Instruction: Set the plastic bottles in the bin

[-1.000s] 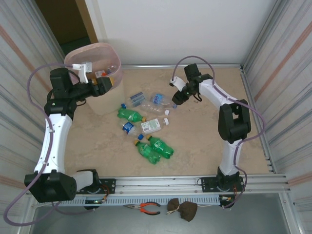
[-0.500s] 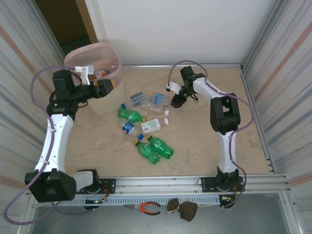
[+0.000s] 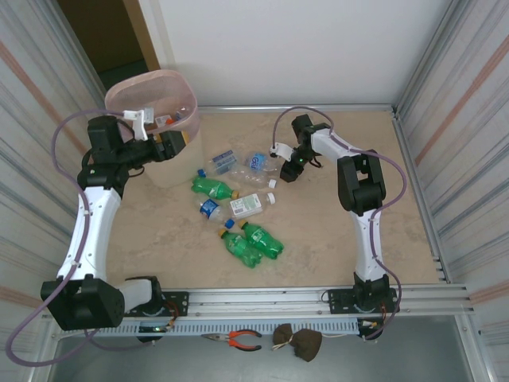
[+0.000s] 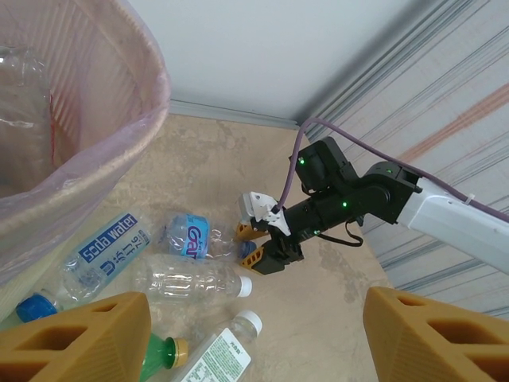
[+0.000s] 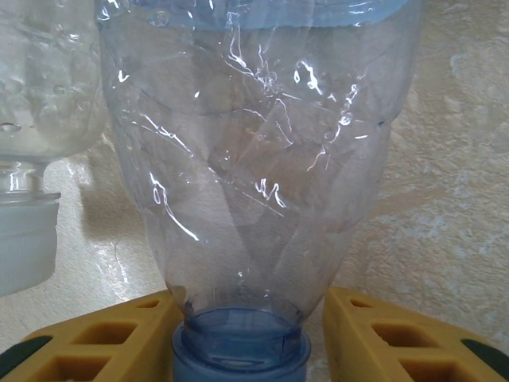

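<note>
Right gripper (image 5: pixel 246 314) has dropped over the neck of the clear crumpled plastic bottle (image 5: pixel 254 159), jaws flanking it, grip unconfirmed; clamp squarely before lifting. Left gripper (image 4: pixel 254 334) gapes empty.

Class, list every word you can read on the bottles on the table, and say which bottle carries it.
"soda water": blue label of the clear bottle beside the bin.
"Ga...", rest turned away: blue label of the next clear bottle.
White-labelled bottle: print too small to read.
</note>
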`<action>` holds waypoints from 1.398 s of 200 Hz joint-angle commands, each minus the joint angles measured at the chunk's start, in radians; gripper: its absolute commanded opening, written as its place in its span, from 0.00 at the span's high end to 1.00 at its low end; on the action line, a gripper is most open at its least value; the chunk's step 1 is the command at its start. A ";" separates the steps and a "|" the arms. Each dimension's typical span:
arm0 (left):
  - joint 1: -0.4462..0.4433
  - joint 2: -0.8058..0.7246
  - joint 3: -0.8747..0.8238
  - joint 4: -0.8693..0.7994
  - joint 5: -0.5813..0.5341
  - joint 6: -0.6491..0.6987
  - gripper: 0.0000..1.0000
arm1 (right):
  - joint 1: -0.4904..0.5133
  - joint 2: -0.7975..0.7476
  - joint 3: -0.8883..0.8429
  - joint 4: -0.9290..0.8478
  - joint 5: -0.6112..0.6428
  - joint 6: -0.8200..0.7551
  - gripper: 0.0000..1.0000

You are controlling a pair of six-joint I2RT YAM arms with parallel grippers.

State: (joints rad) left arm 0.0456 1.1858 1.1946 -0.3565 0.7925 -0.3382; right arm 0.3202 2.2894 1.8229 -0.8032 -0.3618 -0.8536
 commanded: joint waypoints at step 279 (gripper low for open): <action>-0.392 0.137 0.181 0.308 -0.115 -0.122 0.17 | -0.005 -0.914 -0.663 0.652 -0.056 0.519 0.75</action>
State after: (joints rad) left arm -0.3054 1.3136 1.3293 -0.1421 0.7227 -0.4370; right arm 0.2871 1.4727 1.1934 -0.2680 -0.4171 -0.4454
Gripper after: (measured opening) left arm 0.822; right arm 0.332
